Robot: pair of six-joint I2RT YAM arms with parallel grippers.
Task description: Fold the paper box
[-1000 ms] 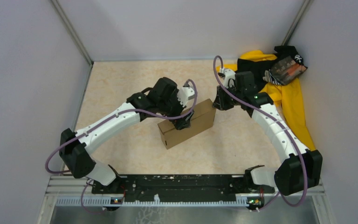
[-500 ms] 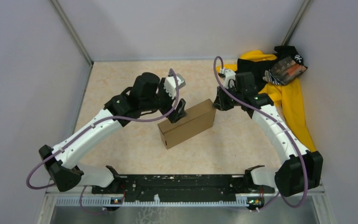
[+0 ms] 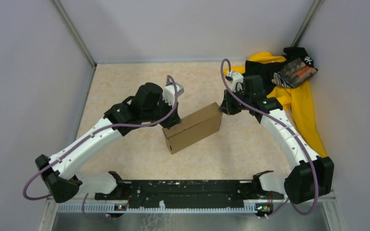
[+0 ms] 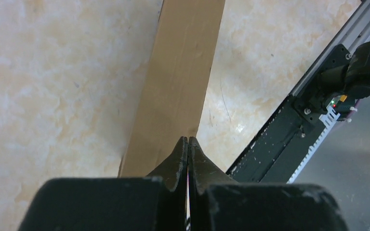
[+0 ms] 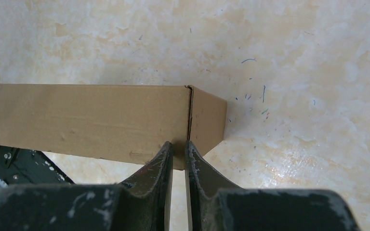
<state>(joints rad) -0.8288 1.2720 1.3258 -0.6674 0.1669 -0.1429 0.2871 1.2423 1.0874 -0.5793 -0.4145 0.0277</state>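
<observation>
On the table [image 3: 120, 79], paper box [image 3: 193, 126] diagonal, near-left to far-right, left fingers [image 4: 176, 164] together, right fingers [image 5: 158, 167], grip unclear

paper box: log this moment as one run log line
box: closed, standing on its long narrow side | left gripper: shut, empty, at box's left end | right gripper: jaws a slit apart at far-right corner, grip unclear

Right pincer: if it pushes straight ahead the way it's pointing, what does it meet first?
The paper box: the right pincer points at its end corner, tips seemingly against the cardboard; contact unclear.
</observation>
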